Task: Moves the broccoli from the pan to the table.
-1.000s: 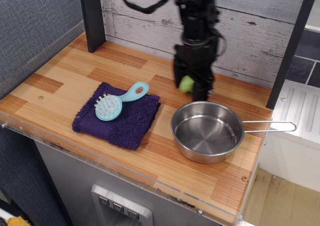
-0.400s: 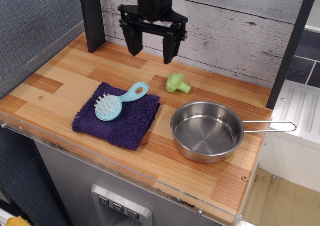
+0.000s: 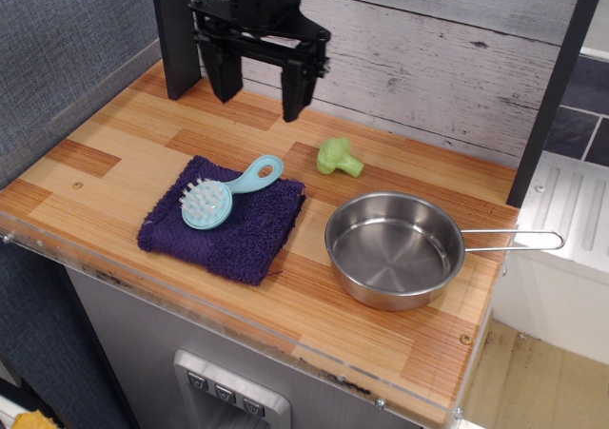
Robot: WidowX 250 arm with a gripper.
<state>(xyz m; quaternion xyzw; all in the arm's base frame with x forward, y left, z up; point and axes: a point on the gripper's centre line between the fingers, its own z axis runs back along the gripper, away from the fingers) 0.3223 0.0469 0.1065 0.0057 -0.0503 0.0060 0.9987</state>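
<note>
Orange-brown and pale planks made up the table [image 3: 114,134], its front edge capped with clear plastic and its back edge meeting a whitewashed board wall [image 3: 447,58]. The broccoli [image 3: 337,157] lay on its side on the bare wood toward the back edge, between the wall and the pan [image 3: 394,249], apart from the pan's rim. Its long axis ran roughly parallel to the back edge, the bumpy head pointing toward the left side and the short stalk toward the right corner.

The pan sat near the front right corner, holding nothing, its wire handle [image 3: 514,240] reaching toward the right edge. A dark purple towel [image 3: 238,234] lay near the front edge at the middle, with a pale blue brush [image 3: 217,196] resting on it.

The gripper [image 3: 253,80] hung above the back left part of the counter, its jaws spread wide and released, holding nothing, well apart from the broccoli.

Open wood lay along the left edge and the front right corner strip.
</note>
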